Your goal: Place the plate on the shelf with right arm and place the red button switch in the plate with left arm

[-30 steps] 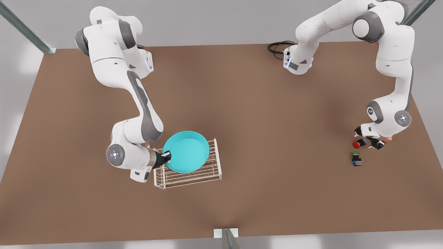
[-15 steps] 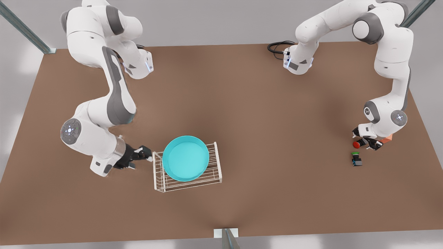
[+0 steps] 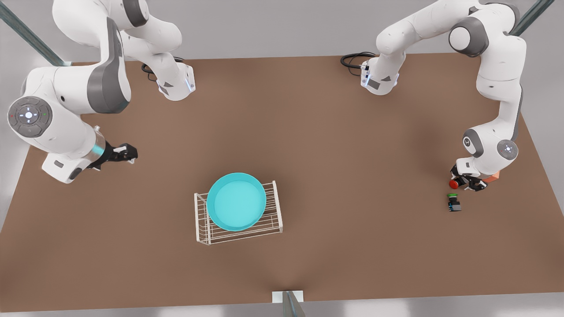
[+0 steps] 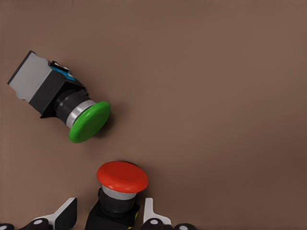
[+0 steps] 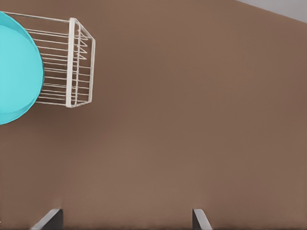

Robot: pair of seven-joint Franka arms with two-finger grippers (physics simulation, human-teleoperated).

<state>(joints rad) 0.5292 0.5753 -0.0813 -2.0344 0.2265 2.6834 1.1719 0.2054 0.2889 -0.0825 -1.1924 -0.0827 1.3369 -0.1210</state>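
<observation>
Resting flat on the shelf (image 3: pixel 240 220), the plate (image 3: pixel 236 201) sits near the middle of the rack. The right gripper (image 3: pixel 125 153) hangs well apart from it, over bare surface (image 3: pixel 308 145), fingers (image 5: pixel 200 219) spread wide and empty. The left gripper (image 3: pixel 466 182) straddles the red switch (image 4: pixel 122 178), fingers (image 4: pixel 150 211) close on either side of its black body; whether they touch it I cannot tell. The green switch (image 4: pixel 62 102) lies nearby.

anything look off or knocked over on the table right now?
Only the green and red switches: they lie tipped on their sides on the table, beside each other. The plate sits flat on the rack. The left gripper brackets the red switch; the right gripper is open, away from the rack.
</observation>
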